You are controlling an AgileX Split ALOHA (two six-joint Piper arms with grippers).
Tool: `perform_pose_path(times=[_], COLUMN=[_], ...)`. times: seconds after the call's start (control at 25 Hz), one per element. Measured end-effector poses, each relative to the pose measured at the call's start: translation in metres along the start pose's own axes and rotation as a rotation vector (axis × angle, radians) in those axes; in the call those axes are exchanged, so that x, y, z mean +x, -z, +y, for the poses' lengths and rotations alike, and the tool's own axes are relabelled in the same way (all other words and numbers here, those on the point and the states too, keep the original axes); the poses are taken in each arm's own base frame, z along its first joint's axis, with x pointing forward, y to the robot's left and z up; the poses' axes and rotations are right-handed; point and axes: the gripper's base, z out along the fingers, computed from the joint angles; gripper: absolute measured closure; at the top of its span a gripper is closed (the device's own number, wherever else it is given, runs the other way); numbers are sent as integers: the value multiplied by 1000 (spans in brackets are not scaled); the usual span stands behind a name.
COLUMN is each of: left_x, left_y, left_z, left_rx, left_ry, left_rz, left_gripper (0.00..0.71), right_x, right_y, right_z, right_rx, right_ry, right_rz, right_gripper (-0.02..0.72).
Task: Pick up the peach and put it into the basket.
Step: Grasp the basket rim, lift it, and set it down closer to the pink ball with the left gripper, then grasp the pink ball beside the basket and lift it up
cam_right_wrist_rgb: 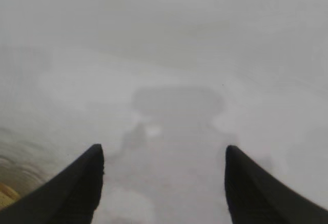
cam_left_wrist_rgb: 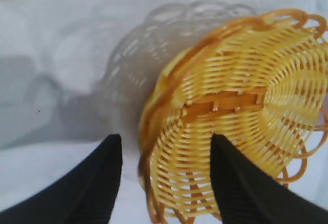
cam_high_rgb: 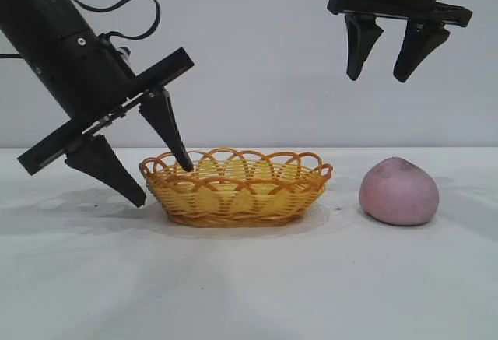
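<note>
- The landmark is the shallow oval woven wicker basket (cam_high_rgb: 235,188), yellow with an orange-brown looped scalloped rim; it sits flat on the white worktop (cam_high_rgb: 249,285) and nothing can be seen inside it.
- The rounded, matte pinkish-mauve peach (cam_high_rgb: 399,191) rests on the worktop off the basket's right end, near but not touching, with its pointed top up. Nothing holds it, so I judge the pick-up not yet begun.
- The left end effector (cam_high_rgb: 161,177) slants down at the basket's left end, jaws parted to a middling width. One black fingertip dips over the rim, seemingly inside it, while the other hangs outside, low near the worktop.
- The left wrist view backs this up: the basket wall passes between the two fingers (cam_left_wrist_rgb: 241,183), and neither is seen pressing it.
- Why straddle the rim? My guess is to bracket that end, ready to steady a light basket that would otherwise skid when fruit drops in.
- The right end effector (cam_high_rgb: 384,66) hangs high above the peach in the exterior view, pointing steeply down, jaws spread fairly wide and empty.
- That height keeps it clear of both things, and the spread looks meant for a round lump like the peach.
- Next, I reckon, it must descend over the peach.
</note>
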Motion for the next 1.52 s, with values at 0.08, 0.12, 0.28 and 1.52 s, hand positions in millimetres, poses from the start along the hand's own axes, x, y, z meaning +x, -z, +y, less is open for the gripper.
perform_pose_path(times=[0.08, 0.12, 0.28, 1.52], left_x=[-1, -2, -8, -68], left_y=[4, 7, 24, 131], left_z=[-2, -4, -16, 66], left_rx=[-9, -17, -47, -686], left_ry=[-39, -66, -190, -327], left_rz=[8, 5, -14, 4], left_gripper=[326, 342, 342, 224], right_x=[0, 0, 0, 1], right_y=[0, 0, 0, 0], right_z=[0, 0, 0, 0], right_rx=[0, 0, 0, -1], right_ry=[0, 0, 0, 0], right_rz=[0, 0, 0, 14], right_gripper=[269, 269, 269, 269])
